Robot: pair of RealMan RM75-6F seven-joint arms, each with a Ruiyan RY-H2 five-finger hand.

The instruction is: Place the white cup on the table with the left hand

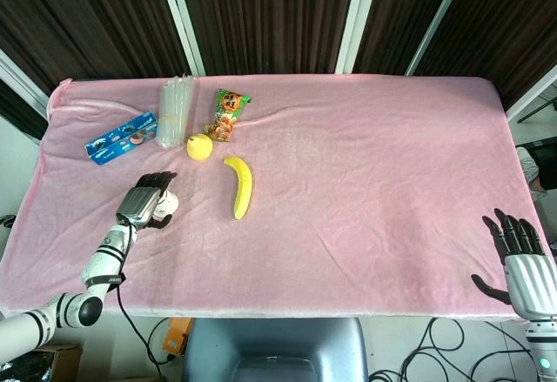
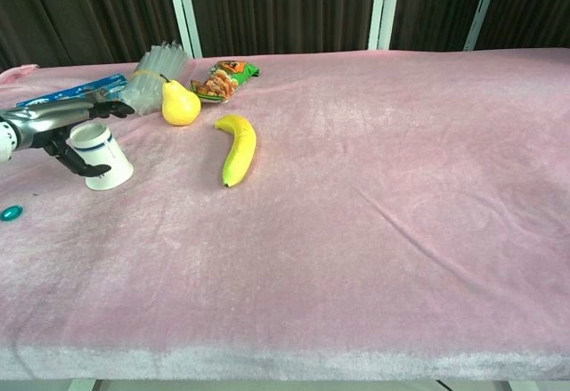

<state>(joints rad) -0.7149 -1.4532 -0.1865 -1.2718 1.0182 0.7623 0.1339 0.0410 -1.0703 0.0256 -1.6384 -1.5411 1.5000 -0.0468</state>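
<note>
The white cup (image 2: 102, 158) with a blue band stands mouth-down and slightly tilted on the pink table (image 2: 374, 195) at the left. My left hand (image 2: 64, 122) holds it, fingers stretched along its far side and thumb curled round its near side. From the head view, my left hand (image 1: 144, 200) covers most of the white cup (image 1: 168, 202), which peeks out to the right. My right hand (image 1: 520, 256) hovers at the table's front right edge, fingers spread, holding nothing.
A banana (image 1: 240, 186) lies right of the cup, and a yellow pear (image 1: 199, 146) sits behind it. Further back are a clear plastic bundle (image 1: 173, 108), a blue packet (image 1: 121, 137) and an orange snack bag (image 1: 227, 114). A small teal object (image 2: 9, 213) lies near the left edge.
</note>
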